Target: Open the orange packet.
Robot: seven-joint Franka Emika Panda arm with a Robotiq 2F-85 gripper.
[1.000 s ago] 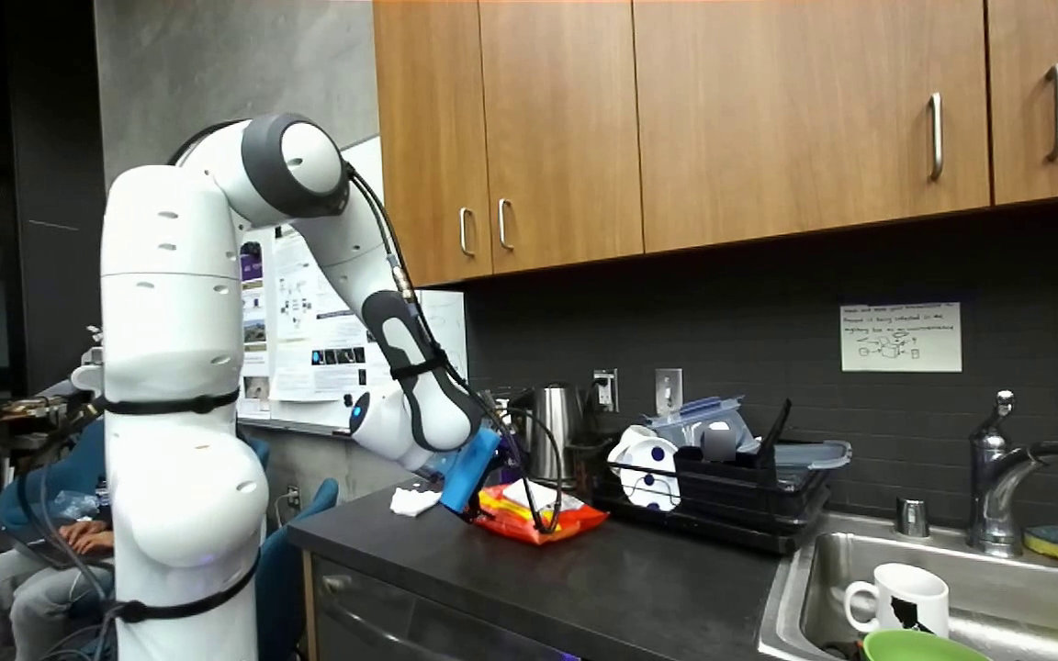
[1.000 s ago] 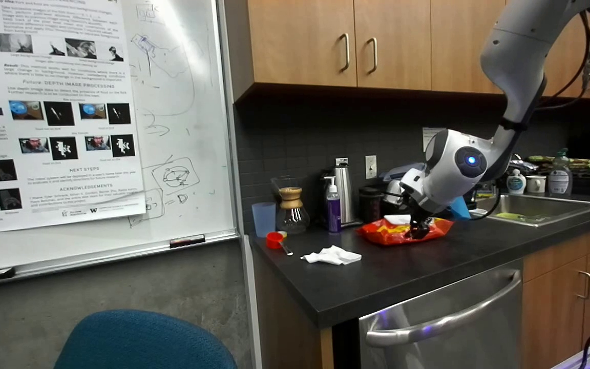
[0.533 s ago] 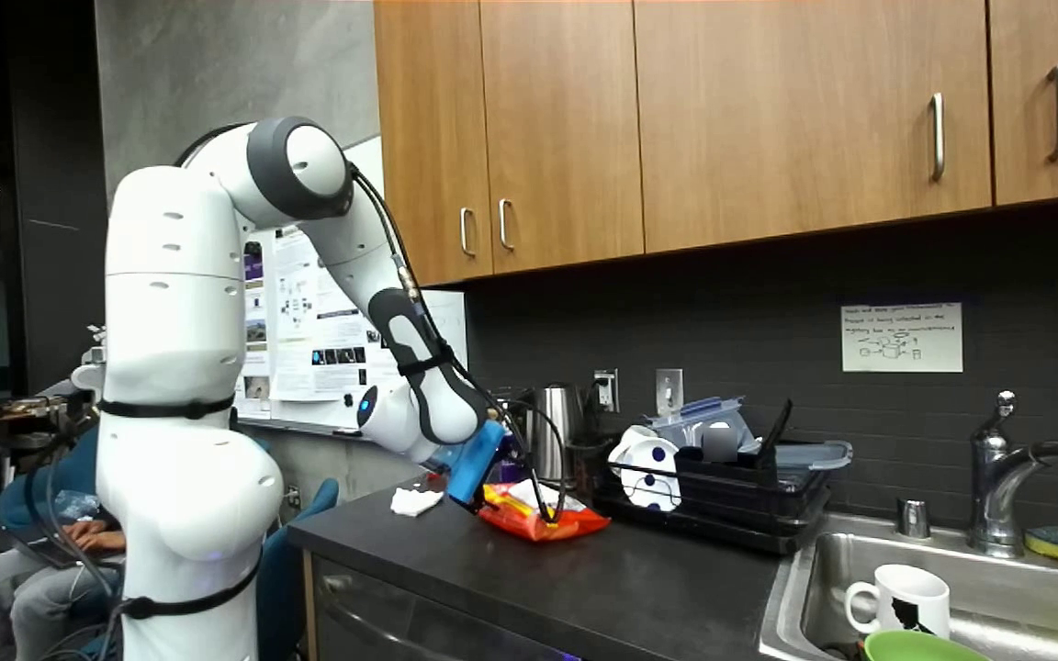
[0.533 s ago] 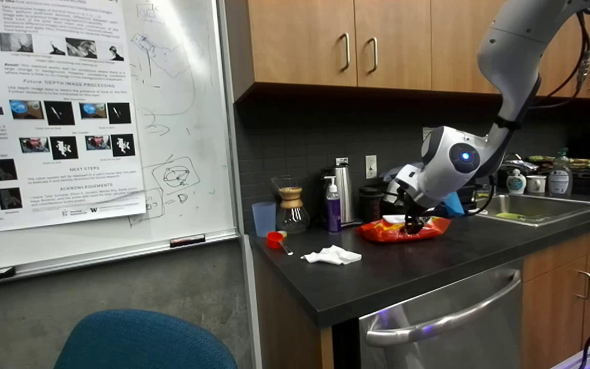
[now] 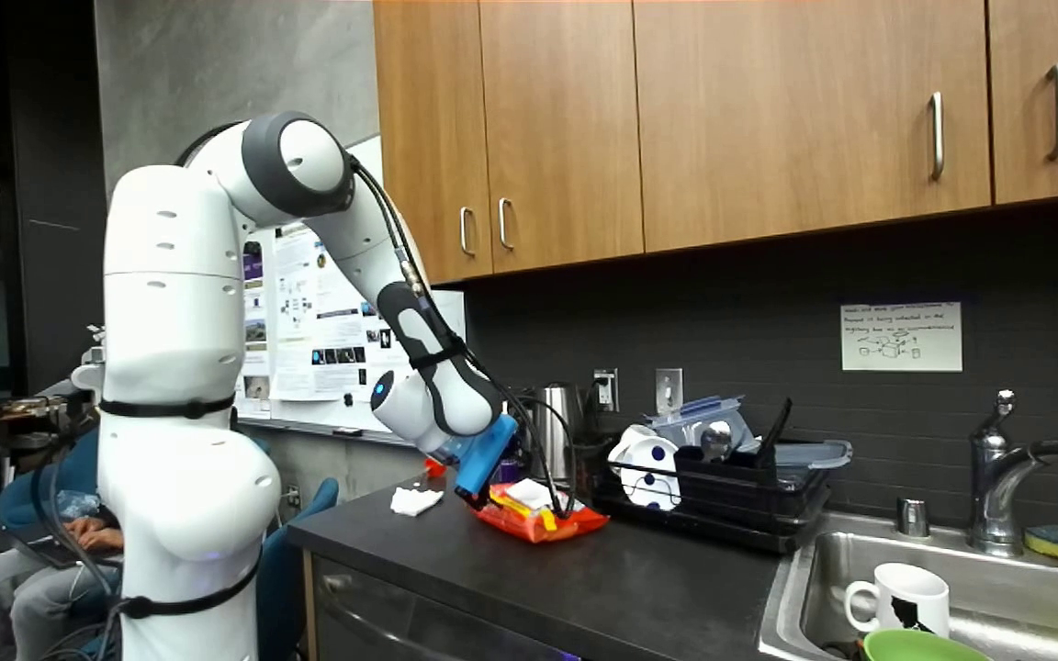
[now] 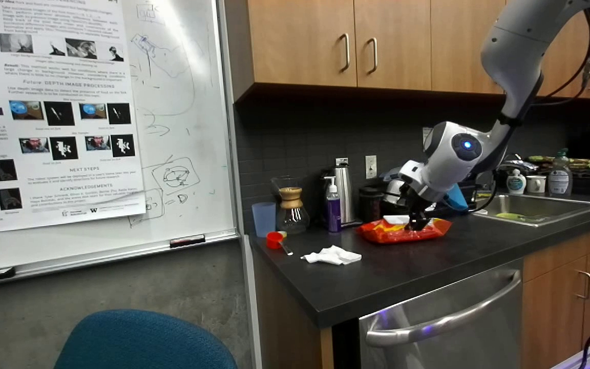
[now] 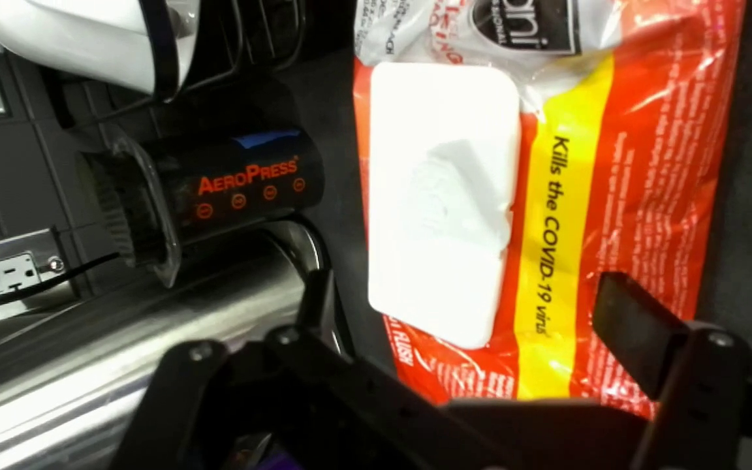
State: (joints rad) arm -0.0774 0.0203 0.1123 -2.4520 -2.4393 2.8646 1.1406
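The orange packet (image 7: 663, 163) lies flat on the counter, crinkly and red-orange with a yellow stripe. A white rectangular lid (image 7: 441, 189) rests flat on it, toward the side with the kettle. Both exterior views show the packet too (image 5: 529, 525) (image 6: 397, 236). My gripper (image 7: 470, 303) is open above one end of the packet, its fingers wide apart. One finger (image 7: 316, 303) is over the counter beside the packet's edge, the other over the printed red part. Nothing is held between them. Whether the fingertips touch the packet I cannot tell.
Beside the packet stand a steel kettle (image 7: 154, 352) and a black AeroPress canister (image 7: 239, 176). A black dish rack (image 5: 703, 496), a purple pump bottle (image 6: 334, 210), a crumpled white tissue (image 6: 332, 255) and a red scoop (image 6: 274, 240) share the counter. A sink (image 5: 804, 588) lies farther along.
My arm has shifted a little to the right and slightly up in an exterior view. The gripper stays open, and the packet lies almost where it was.
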